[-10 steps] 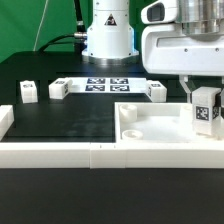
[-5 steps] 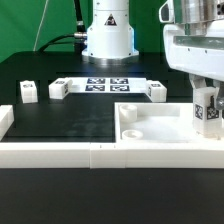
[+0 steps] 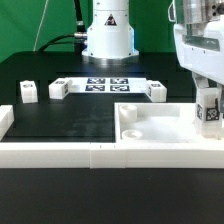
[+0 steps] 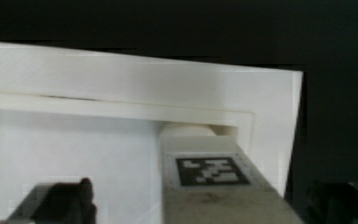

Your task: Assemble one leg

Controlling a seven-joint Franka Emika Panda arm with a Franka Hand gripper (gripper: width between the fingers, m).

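Claw (image 3: 209, 93) sits round the leg (image 3: 209, 108) at right edge of exterior view, over the tray (image 3: 150, 135) corner. Clamped or loose: loose.

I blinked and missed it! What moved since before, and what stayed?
The robot's hand, shut on the small white boxy plastic leg with a black-and-white tag, turned, twisting the leg round in place at the tray corner. Then the leg was let go. The big white square tray-like piece, the three loose white posts behind it and the marker board stayed put.
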